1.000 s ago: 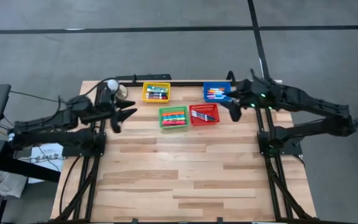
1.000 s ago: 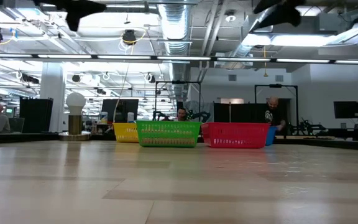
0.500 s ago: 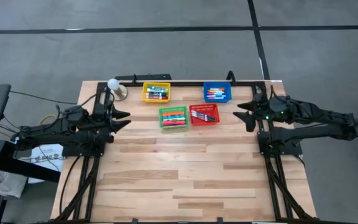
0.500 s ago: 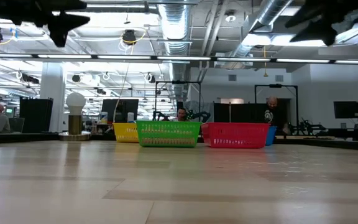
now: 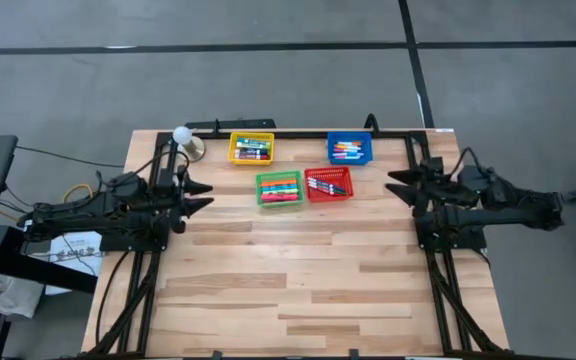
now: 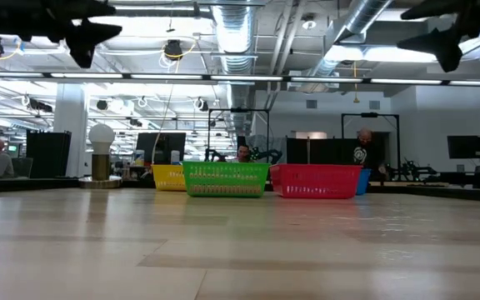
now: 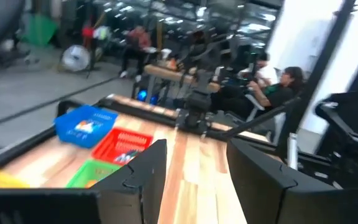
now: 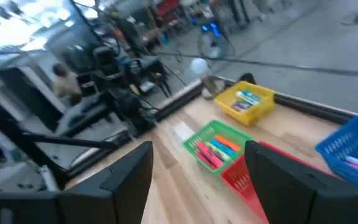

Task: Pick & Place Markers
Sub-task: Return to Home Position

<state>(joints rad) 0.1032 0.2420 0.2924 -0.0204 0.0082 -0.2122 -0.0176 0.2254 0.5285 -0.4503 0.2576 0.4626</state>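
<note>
Above table edges: left tool, right tool

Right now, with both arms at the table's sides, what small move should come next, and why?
Probably just park the left claw and right claw at rest. Both hang open and empty, clear of the baskets; every marker in view lies inside a basket, none loose on the table.

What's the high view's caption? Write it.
Open left end effector and open right end effector flank four mesh baskets of coloured markers.
</note>
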